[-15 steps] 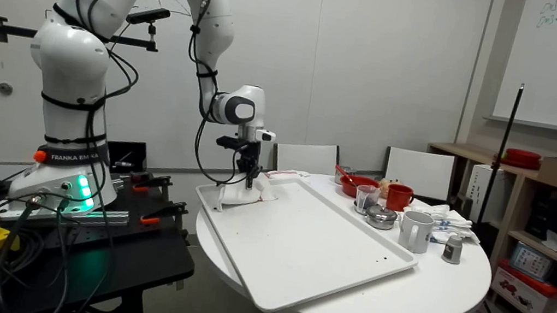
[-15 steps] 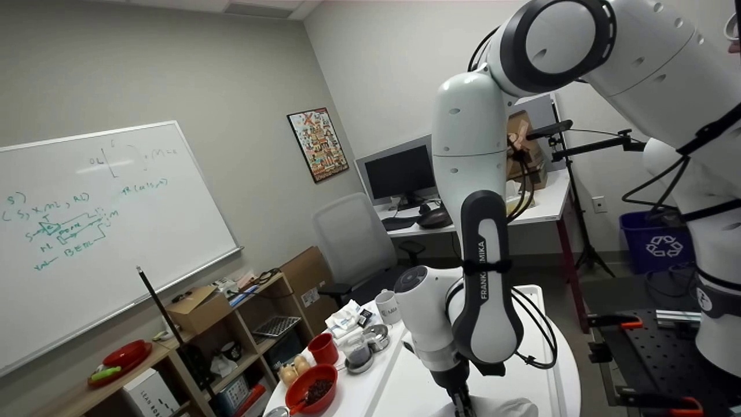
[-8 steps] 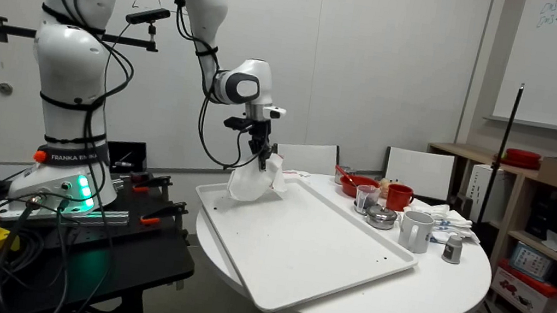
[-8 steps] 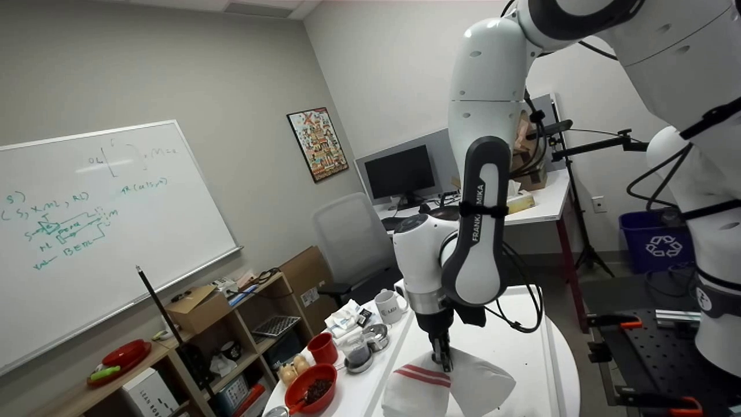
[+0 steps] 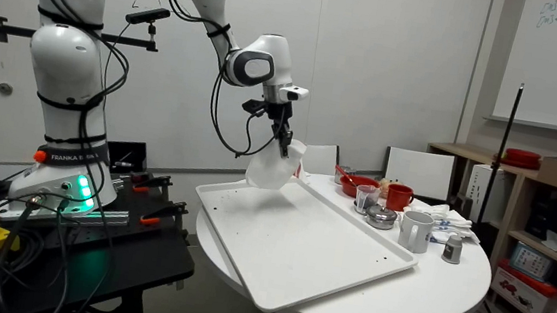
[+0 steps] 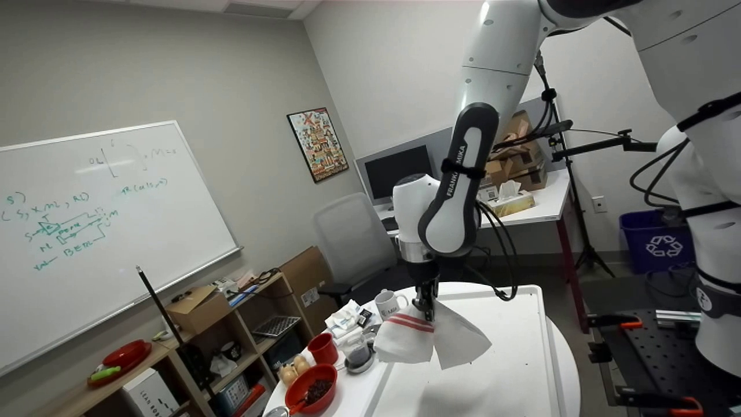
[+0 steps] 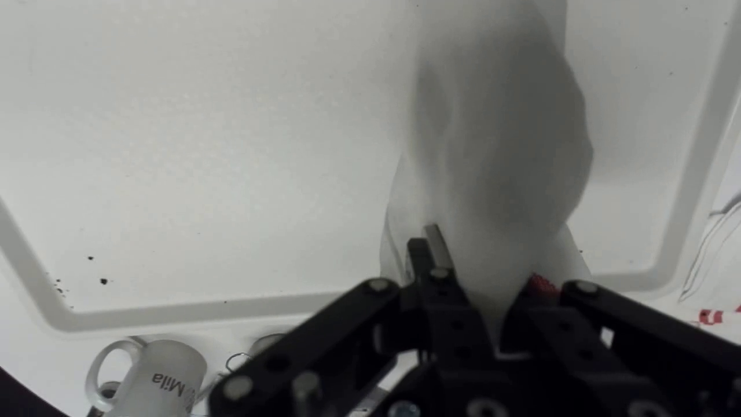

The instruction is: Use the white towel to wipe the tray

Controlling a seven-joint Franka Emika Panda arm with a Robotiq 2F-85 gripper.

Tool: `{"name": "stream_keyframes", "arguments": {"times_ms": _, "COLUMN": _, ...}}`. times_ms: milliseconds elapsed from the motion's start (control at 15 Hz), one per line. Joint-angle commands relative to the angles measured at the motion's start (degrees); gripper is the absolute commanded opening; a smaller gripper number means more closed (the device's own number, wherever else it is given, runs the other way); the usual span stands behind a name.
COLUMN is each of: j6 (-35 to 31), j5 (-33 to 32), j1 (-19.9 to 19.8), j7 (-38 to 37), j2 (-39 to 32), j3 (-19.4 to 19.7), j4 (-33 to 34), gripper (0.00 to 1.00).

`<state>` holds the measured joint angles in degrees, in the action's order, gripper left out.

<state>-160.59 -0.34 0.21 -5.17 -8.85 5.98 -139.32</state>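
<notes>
My gripper (image 5: pixel 283 152) is shut on the white towel (image 5: pixel 269 169) and holds it up above the tray (image 5: pixel 296 258). In an exterior view the towel (image 6: pixel 460 339) hangs in two flaps from the gripper (image 6: pixel 427 313), one flap with red stripes, and its shadow falls on the tray below. In the wrist view the towel (image 7: pixel 509 150) fills the space between and beyond the fingers of the gripper (image 7: pixel 486 260) and hides part of the tray (image 7: pixel 231 145). Small dark specks (image 7: pixel 103 281) lie near one tray corner; a few more specks (image 5: pixel 215 208) lie near another corner.
Beside the tray's long edge stand a mug (image 5: pixel 416 232), a metal tin (image 5: pixel 381 217), a grey shaker (image 5: pixel 452 250), a red cup (image 5: pixel 399 196), a red bowl (image 5: pixel 360 185) and folded cloths (image 5: pixel 443 220). Another striped cloth (image 7: pixel 721 255) lies beside the tray in the wrist view.
My gripper has risen and moved toward the side with the mug and bowls, carrying the towel. The towel has lifted off the tray, uncovering specks in the corner where it lay.
</notes>
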Motion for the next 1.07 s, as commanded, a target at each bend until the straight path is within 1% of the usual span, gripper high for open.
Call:
{"name": "stream_keyframes", "arguments": {"times_ms": 0, "j6": 4.48, "j5": 5.84, "j1": -3.91, "j7": 1.84, "j2": 1.13, "j3": -0.72, "j4": 2.98, "gripper": 0.03}}
{"name": "stream_keyframes", "arguments": {"times_ms": 200, "j6": 8.96, "j5": 13.00, "j1": -7.52, "j7": 4.40, "j2": 0.51, "j3": -0.58, "j4": 7.00, "gripper": 0.03}}
{"name": "stream_keyframes", "arguments": {"times_ms": 467, "j6": 17.94, "j5": 23.17, "j1": -12.31, "j7": 7.67, "j2": -1.85, "j3": 0.46, "j4": 14.29, "gripper": 0.03}}
{"name": "stream_keyframes", "arguments": {"times_ms": 800, "j6": 28.48, "j5": 29.19, "j1": -16.36, "j7": 6.98, "j2": -6.76, "j3": 2.10, "j4": 23.29, "gripper": 0.03}}
{"name": "stream_keyframes", "arguments": {"times_ms": 867, "j6": 29.76, "j5": 31.78, "j1": -17.29, "j7": 9.23, "j2": -6.66, "j3": 1.59, "j4": 23.49, "gripper": 0.03}}
{"name": "stream_keyframes", "arguments": {"times_ms": 933, "j6": 26.29, "j5": 27.95, "j1": -15.81, "j7": 6.78, "j2": -4.56, "j3": 2.29, "j4": 20.10, "gripper": 0.09}}
{"name": "stream_keyframes", "arguments": {"times_ms": 1000, "j6": 27.37, "j5": 29.28, "j1": -16.35, "j7": 7.59, "j2": -5.35, "j3": 2.26, "j4": 21.14, "gripper": 0.09}}
